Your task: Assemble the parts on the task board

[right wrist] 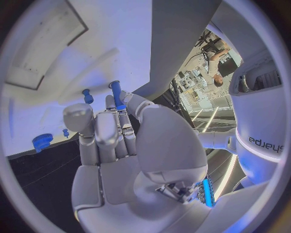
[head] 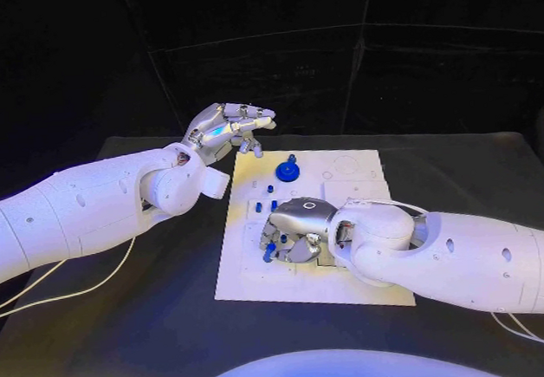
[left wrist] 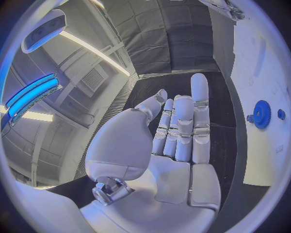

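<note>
The white task board (head: 353,261) lies in the middle of the black table (head: 145,336). My right hand (head: 297,230) rests low over the board's left middle and pinches a long blue peg (right wrist: 116,94) at its fingertips; the same peg (head: 269,252) stands out below the hand. A blue gear (head: 288,170) stands on the board's far part, with small blue pegs (head: 271,188) beside it. My left hand (head: 227,128) hovers above the board's far left corner, fingers apart and palm bare (left wrist: 176,145). The gear (left wrist: 262,114) lies off to that hand's side.
Another short blue peg (right wrist: 88,95) and the gear (right wrist: 42,141) lie on the board (right wrist: 55,58) beyond my right hand. A white cable (head: 54,286) trails over the table on the left. Bare table lies in front of the board.
</note>
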Action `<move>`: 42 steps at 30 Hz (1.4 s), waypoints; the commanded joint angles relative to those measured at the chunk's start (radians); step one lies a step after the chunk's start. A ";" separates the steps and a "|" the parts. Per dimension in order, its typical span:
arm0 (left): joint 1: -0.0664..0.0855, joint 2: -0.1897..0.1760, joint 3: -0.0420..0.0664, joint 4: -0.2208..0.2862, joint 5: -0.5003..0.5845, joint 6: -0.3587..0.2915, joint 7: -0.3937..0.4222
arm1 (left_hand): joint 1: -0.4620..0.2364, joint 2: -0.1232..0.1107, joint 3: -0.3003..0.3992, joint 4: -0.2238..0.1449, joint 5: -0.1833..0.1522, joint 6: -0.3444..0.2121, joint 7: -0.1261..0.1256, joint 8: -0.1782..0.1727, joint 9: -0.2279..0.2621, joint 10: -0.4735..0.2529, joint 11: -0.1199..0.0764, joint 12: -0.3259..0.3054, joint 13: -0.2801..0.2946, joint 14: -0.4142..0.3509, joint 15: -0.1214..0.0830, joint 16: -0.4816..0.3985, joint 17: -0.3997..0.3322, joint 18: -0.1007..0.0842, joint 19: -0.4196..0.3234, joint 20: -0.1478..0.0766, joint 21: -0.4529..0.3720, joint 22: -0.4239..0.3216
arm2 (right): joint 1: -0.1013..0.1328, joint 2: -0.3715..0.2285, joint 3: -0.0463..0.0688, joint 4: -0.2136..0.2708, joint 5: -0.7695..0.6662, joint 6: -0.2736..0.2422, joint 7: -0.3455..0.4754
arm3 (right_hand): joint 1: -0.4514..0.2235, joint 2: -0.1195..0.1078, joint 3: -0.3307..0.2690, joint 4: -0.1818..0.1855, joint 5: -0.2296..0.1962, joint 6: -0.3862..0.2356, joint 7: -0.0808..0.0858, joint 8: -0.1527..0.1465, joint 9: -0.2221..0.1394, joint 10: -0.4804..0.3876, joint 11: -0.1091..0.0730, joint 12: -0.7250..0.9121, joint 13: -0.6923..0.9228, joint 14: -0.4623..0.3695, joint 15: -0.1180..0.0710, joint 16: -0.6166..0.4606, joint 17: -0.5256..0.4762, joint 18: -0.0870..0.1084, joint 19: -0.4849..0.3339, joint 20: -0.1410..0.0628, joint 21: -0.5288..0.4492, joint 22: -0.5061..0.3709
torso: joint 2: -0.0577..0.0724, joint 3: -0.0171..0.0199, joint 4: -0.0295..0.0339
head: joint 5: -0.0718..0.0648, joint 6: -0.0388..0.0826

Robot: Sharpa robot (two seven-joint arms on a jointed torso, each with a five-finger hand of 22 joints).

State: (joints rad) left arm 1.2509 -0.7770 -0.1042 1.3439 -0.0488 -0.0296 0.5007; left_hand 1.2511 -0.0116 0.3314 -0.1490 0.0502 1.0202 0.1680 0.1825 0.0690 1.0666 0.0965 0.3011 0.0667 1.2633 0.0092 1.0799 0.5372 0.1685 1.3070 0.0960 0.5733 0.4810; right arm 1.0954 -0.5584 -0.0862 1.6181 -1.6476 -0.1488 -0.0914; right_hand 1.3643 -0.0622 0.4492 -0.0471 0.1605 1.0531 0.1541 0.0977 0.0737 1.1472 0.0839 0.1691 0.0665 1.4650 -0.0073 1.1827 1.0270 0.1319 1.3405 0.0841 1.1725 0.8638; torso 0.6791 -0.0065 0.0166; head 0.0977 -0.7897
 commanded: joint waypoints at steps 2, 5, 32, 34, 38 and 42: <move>0.001 -0.001 0.000 0.001 0.001 0.014 0.003 | 0.005 0.004 -0.005 -0.001 0.004 -0.001 0.004 -0.004 0.001 -0.007 0.003 0.001 0.000 -0.004 0.000 -0.005 -0.001 0.013 0.000 0.009 -0.005 -0.001 | 0.001 0.006 -0.001 -0.005 -0.029 0.036 -0.018 | -0.011 -0.012 0.003 0.003 0.002 -0.009 0.009 -0.011 -0.002 -0.015 0.006 -0.012 -0.002 0.022 0.004 0.003 -0.008 -0.008 -0.001 0.009 0.002 -0.008 | 0.000 -0.0003 0.0000 | 0.000 -0.001; 0.001 -0.001 0.000 0.001 0.001 0.014 0.003 | 0.005 0.004 -0.005 -0.001 0.004 -0.001 0.004 -0.004 0.001 -0.007 0.003 0.001 0.000 -0.004 0.000 -0.005 -0.001 0.013 0.000 0.009 -0.005 -0.001 | 0.001 0.006 -0.019 -0.004 -0.050 0.040 -0.032 | -0.015 -0.014 0.003 0.004 0.004 -0.013 0.011 -0.013 -0.003 -0.021 0.008 -0.017 -0.002 0.021 0.006 0.002 -0.011 -0.008 -0.003 0.011 0.002 -0.009 | 0.000 0.0002 -0.0007 | 0.000 -0.002; 0.001 -0.003 0.000 0.002 0.001 0.017 -0.002 | 0.004 0.006 -0.007 0.000 0.004 -0.001 0.004 -0.004 0.001 -0.008 0.003 0.002 0.000 -0.005 0.001 -0.005 -0.003 0.013 0.000 0.009 -0.007 -0.003 | 0.001 0.016 -0.044 -0.003 -0.082 -0.118 0.003 | -0.038 -0.048 -0.006 0.008 0.004 -0.131 0.022 -0.037 -0.010 -0.096 0.026 -0.045 -0.002 0.002 0.021 -0.032 -0.064 0.005 -0.040 0.027 -0.039 -0.077 | 0.000 0.0004 -0.0003 | 0.001 0.000; 0.001 -0.003 0.000 0.002 0.001 0.018 -0.003 | 0.004 0.006 -0.008 0.000 0.004 -0.001 0.004 -0.004 0.001 -0.008 0.003 0.002 0.000 -0.005 0.001 -0.005 -0.003 0.013 0.000 0.009 -0.007 -0.003 | 0.001 0.016 -0.045 -0.002 -0.079 -0.133 0.008 | -0.037 -0.050 -0.008 0.007 0.004 -0.143 0.021 -0.037 -0.009 -0.102 0.025 -0.044 -0.001 0.001 0.020 -0.034 -0.067 0.006 -0.042 0.026 -0.042 -0.081 | 0.000 0.0004 -0.0003 | 0.001 0.000; 0.001 -0.003 0.000 0.001 0.001 0.019 -0.003 | 0.004 0.006 -0.008 0.000 0.004 -0.001 0.004 -0.004 0.001 -0.008 0.003 0.002 0.000 -0.005 0.001 -0.005 -0.003 0.013 0.000 0.009 -0.007 -0.003 | 0.001 0.017 -0.045 -0.001 -0.076 -0.147 0.014 | -0.036 -0.052 -0.010 0.006 0.004 -0.158 0.020 -0.037 -0.009 -0.108 0.023 -0.042 -0.001 0.001 0.019 -0.035 -0.070 0.007 -0.044 0.026 -0.045 -0.085 | 0.000 0.0002 -0.0001 | 0.001 0.000; 0.001 -0.003 0.000 0.001 0.001 0.019 -0.004 | 0.004 0.006 -0.008 0.000 0.004 -0.001 0.004 -0.004 0.001 -0.008 0.003 0.002 0.000 -0.005 0.001 -0.005 -0.003 0.013 0.000 0.009 -0.007 -0.003 | 0.001 0.016 -0.045 -0.001 -0.074 -0.146 0.014 | -0.035 -0.052 -0.011 0.005 0.004 -0.159 0.020 -0.037 -0.009 -0.109 0.023 -0.041 -0.001 0.001 0.019 -0.035 -0.069 0.007 -0.045 0.026 -0.045 -0.086 | 0.000 0.0002 -0.0001 | 0.001 -0.001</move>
State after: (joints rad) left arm 1.2511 -0.7793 -0.1042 1.3442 -0.0488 -0.0264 0.4953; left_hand 1.2511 -0.0116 0.3315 -0.1490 0.0502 1.0202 0.1679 0.1826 0.0690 1.0629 0.1002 0.3011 0.0667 1.2633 0.0091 1.0799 0.5354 0.1685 1.3070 0.0960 0.5733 0.4792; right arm 1.0951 -0.5417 -0.1307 1.6157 -1.7246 -0.2573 -0.0933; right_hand 1.3291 -0.1076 0.4431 -0.0415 0.1653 0.8989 0.1742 0.0658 0.0649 1.0466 0.1053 0.1295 0.0641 1.4651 0.0072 1.1522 0.9581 0.1321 1.3024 0.1069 1.1315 0.7791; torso 0.6791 -0.0062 0.0161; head 0.0984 -0.7899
